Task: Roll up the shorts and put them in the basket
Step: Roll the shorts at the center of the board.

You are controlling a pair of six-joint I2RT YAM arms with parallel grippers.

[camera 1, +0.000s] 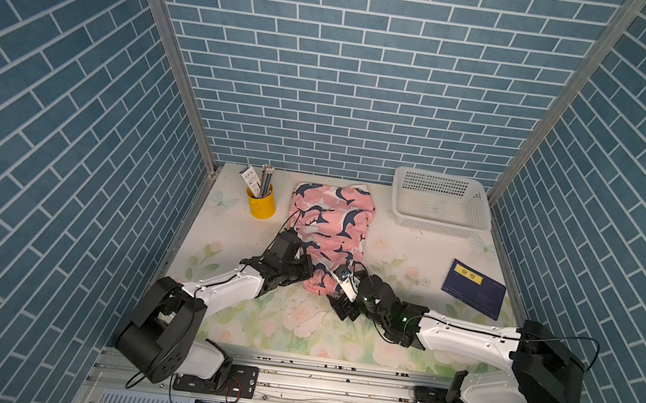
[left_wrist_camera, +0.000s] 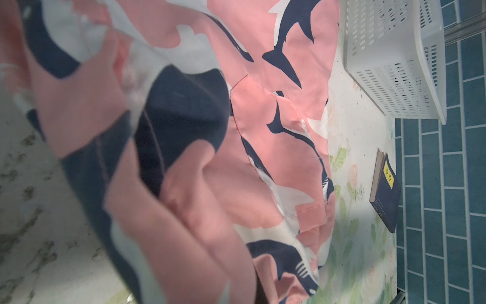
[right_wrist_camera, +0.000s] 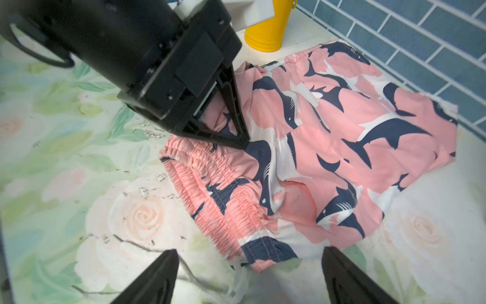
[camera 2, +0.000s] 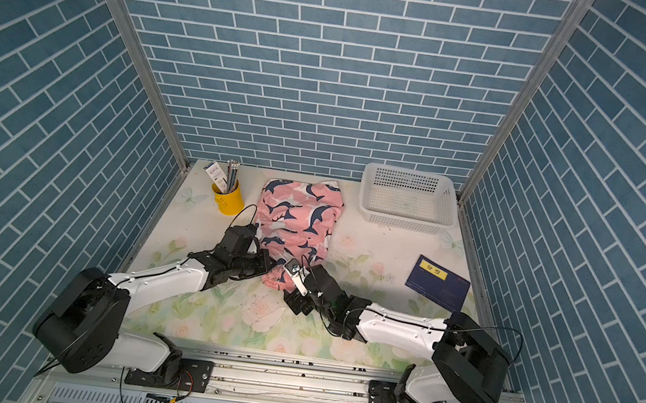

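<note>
Hovering just off the waistband end of the shorts, the right end effector has its jaws spread wide, nothing in them. Left end effector is clamped tight on a fold of fabric by that waistband. Shorts lie mid-counter, legs toward the back wall, between the yellow pencil cup and white basket.
</note>
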